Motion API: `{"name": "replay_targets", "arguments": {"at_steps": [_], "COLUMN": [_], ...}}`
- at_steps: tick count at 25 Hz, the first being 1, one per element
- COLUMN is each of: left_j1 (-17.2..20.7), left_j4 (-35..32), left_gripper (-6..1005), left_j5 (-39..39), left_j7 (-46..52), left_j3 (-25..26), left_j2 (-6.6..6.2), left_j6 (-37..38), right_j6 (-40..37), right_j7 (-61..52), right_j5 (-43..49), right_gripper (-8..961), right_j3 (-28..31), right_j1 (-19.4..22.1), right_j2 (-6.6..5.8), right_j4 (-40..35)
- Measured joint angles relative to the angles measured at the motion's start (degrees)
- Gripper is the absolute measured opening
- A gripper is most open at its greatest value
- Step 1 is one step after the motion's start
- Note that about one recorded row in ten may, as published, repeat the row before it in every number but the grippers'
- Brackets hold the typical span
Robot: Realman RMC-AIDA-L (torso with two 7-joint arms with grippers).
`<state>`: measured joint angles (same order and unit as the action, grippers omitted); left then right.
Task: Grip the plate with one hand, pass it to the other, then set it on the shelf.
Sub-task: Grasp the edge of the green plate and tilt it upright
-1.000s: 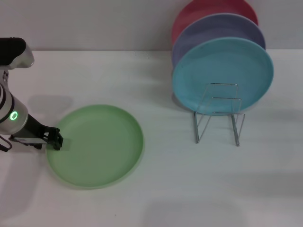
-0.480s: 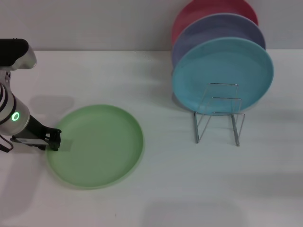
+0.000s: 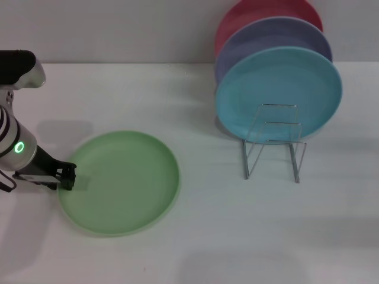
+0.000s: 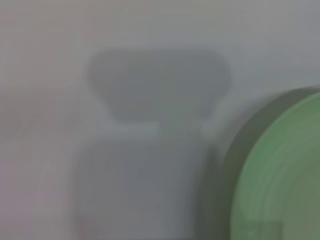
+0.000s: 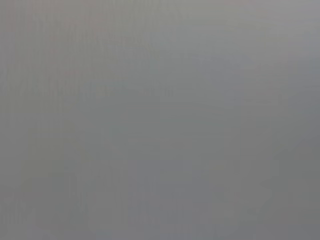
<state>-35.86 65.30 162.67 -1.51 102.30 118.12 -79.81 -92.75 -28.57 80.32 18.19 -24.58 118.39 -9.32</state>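
Change: left gripper has closed partway without moving from where it sat a second ago, its tip still right at the near-left rim of the plate; the plate, the rack and the racked plates have not shifted
Left gripper: low over the table at the plate's left edge, green ring lit on the forearm; whether its fingers are pinching the rim cannot be told from these views
Right gripper: out of sight in every view
Plate: light green, lying flat on the table, front-left, well apart from the shelf
Shelf: silver wire rack to the right, its front loops bare; a turquoise plate, a lavender plate and a red plate stand upright behind them
Step in hand: judged to be the first grasp, taking the rim with the left gripper
Doing it well: one finger should go under the lip and one over it, deep enough that the shallow plate does not pivot or slip once lifted; lift level, leaving the far rim free for the other arm to take
Head view: gives the whole layout, arm, plate and shelf together
Left wrist view: only a close green plate edge with its shadow on the table, no fingers visible
Right wrist view: plain grey, nothing to identify
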Motion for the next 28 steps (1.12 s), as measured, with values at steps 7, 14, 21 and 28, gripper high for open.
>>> {"name": "replay_targets", "arguments": {"at_steps": [7, 14, 21, 28], "left_j1": [-0.08, -0.19, -0.16, -0.01], "left_j4": [-0.31, -0.17, 0.10, 0.19], "left_gripper": [219, 157, 96, 87], "left_j5": [0.01, 0.01, -0.16, -0.83], "left_j7": [-0.44, -0.80, -1.89, -3.11], "left_j3": [0.00, 0.00, -0.08, 0.39], "left_j2": [0.00, 0.05, -0.01, 0.07], "left_j6": [0.36, 0.34, -0.21, -0.14], "right_j6": [-0.18, -0.22, -0.34, -0.62], "right_j7": [0.00, 0.00, 0.00, 0.00], "right_j5": [0.00, 0.00, 0.00, 0.00], "right_gripper": [565, 565, 565, 565], "right_j3": [0.00, 0.00, 0.00, 0.00], "right_j1": [0.12, 0.16, 0.15, 0.15], "right_j2": [0.02, 0.06, 0.08, 0.08], "right_j4": [-0.01, -0.08, -0.09, -0.09]}}
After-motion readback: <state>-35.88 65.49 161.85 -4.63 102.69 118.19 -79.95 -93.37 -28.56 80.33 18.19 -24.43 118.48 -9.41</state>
